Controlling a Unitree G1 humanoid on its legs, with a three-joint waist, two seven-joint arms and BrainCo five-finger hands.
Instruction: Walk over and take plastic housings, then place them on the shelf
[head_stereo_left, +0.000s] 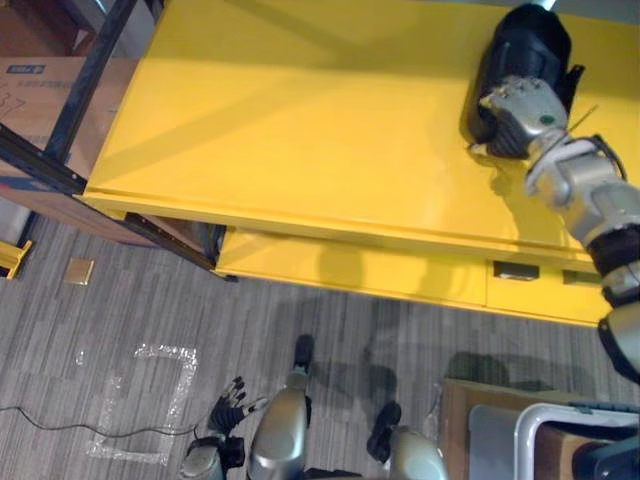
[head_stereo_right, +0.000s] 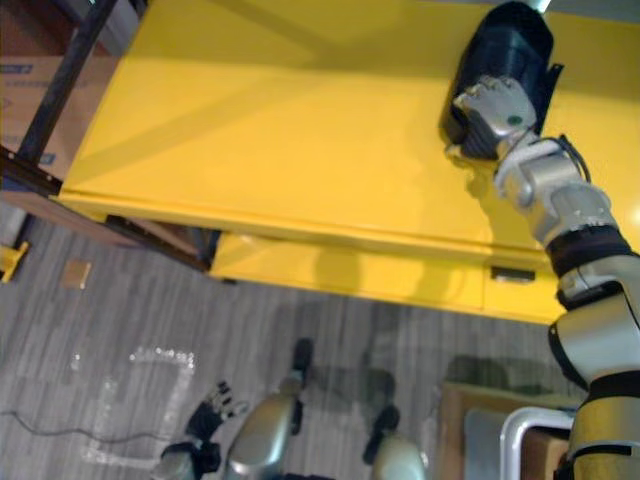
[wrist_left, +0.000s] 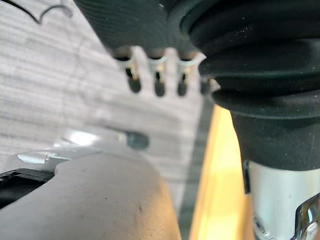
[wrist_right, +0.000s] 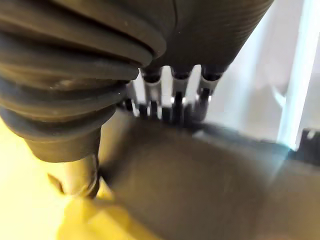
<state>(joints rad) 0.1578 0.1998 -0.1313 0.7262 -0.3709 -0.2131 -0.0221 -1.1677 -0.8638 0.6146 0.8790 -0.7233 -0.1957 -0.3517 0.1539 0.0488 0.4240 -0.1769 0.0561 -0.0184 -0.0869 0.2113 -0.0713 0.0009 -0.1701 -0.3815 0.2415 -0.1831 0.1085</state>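
housing: the black plastic housing (head_stereo_left: 520, 55) lies on the far right part of the yellow surface (head_stereo_left: 300, 130), its rounded body running away from the robot.
right hand: the right hand (head_stereo_left: 522, 112) sits on the housing's near end.
right fingers: in the right wrist view the fingers (wrist_right: 175, 95) reach over the housing's dark top with their tips hooked on its far edge. the thumb (wrist_right: 80, 175) is by its side just above the yellow, and the hand is opening.
surface front: a yellow drawer front with a dark handle slot (head_stereo_left: 516, 270) sits below the near edge.
left hand: the left hand (head_stereo_left: 228, 405) hangs low over the grey floor (head_stereo_left: 130, 300), well apart from the housing. its fingers (wrist_left: 157, 75) are straight, slightly spread and hold nothing.
floor: a clear tape outline (head_stereo_left: 160, 400) lies beside the left hand.
writing: a cardboard box (head_stereo_left: 30, 90) behind the dark rack frame (head_stereo_left: 90, 70) carries print too small to read.
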